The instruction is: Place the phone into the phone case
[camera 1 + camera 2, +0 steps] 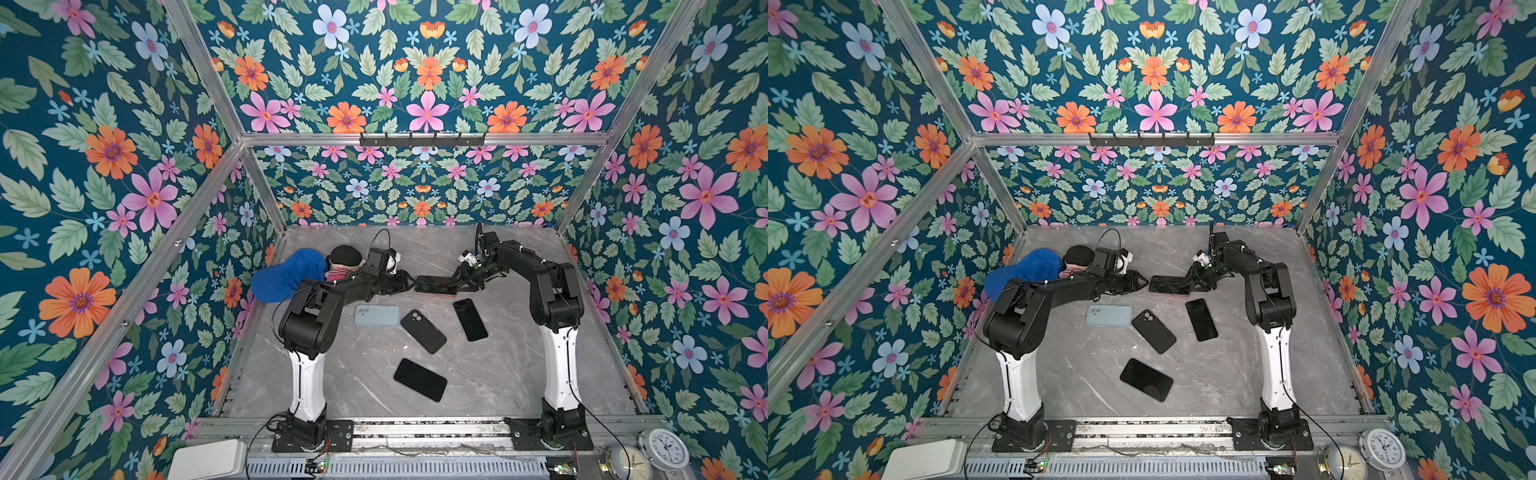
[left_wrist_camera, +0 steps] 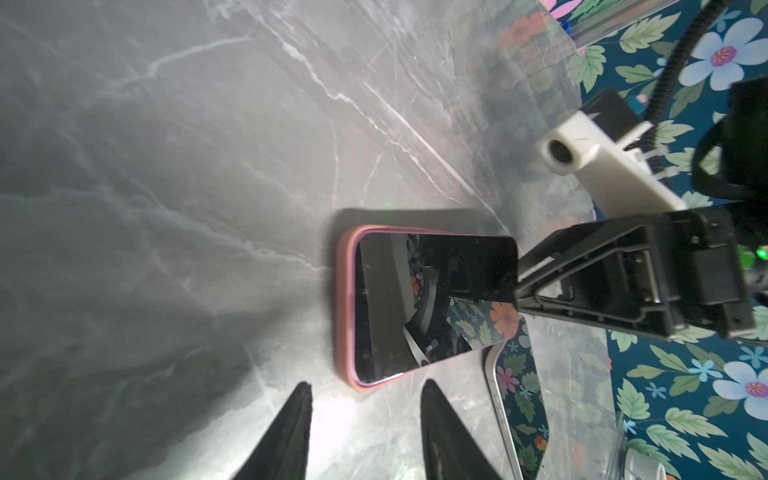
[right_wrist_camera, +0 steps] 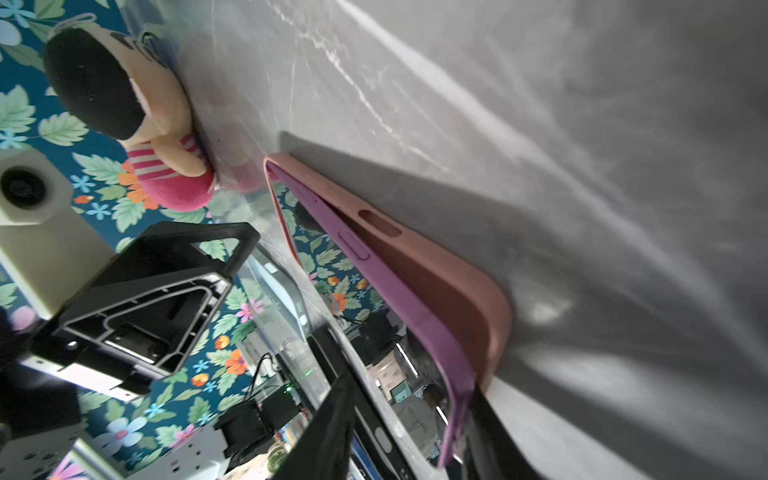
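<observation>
The phone (image 1: 436, 284) (image 1: 1169, 285) lies screen up at the back middle of the table, partly in the pink phone case (image 2: 343, 311) (image 3: 436, 282). Its end toward my left gripper sits inside the case rim. Its purple long side (image 3: 374, 266) stands above the case wall. My left gripper (image 1: 413, 284) (image 2: 365, 384) is open just off that seated end, with nothing between its fingers. My right gripper (image 1: 455, 282) (image 3: 413, 380) is at the opposite end, jaws apart, straddling the phone's corner; one finger lies over the screen, the other beside the purple edge.
Nearer the front lie a light blue case (image 1: 377, 316), a black case back up (image 1: 423, 331) and two black phones (image 1: 470, 320) (image 1: 419, 380). A blue cap (image 1: 286, 276) and a plush doll (image 1: 347, 259) sit at the back left, behind the left arm.
</observation>
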{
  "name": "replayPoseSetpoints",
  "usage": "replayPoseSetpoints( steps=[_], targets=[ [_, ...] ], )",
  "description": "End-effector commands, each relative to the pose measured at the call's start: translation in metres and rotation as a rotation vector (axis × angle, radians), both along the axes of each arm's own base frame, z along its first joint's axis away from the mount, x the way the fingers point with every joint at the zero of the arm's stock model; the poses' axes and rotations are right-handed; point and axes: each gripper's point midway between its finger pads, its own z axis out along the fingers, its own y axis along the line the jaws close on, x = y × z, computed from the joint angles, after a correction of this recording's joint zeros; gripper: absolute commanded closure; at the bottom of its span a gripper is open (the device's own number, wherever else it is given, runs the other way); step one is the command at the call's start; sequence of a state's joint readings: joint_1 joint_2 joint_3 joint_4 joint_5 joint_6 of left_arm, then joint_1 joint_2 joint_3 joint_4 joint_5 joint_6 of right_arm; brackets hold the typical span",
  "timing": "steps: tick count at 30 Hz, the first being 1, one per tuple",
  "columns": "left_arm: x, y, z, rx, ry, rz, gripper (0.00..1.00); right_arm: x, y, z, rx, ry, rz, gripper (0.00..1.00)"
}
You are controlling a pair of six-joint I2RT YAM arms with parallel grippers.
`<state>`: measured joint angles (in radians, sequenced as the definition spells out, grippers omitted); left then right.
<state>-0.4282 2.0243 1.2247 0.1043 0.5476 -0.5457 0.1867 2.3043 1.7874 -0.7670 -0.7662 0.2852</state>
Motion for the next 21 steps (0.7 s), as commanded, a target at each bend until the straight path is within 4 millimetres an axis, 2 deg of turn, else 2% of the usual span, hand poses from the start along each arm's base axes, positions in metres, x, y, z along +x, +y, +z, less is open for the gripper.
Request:
replayPoseSetpoints(
  steps=[1, 7, 21],
  targets=[
    [-0.002, -0.002, -0.007, 0.005, 0.008, -0.015, 0.54, -0.006, -0.004, 0.0, -0.09, -0.008, 0.025, 0.53],
    [-0.002, -0.005, -0.008, -0.009, 0.008, -0.025, 0.52, -0.005, -0.006, 0.003, -0.154, -0.037, 0.024, 0.49],
    [-0.002, -0.011, -0.012, -0.013, 0.009, -0.047, 0.52, -0.009, -0.02, 0.017, -0.249, -0.085, -0.017, 0.49]
  ],
)
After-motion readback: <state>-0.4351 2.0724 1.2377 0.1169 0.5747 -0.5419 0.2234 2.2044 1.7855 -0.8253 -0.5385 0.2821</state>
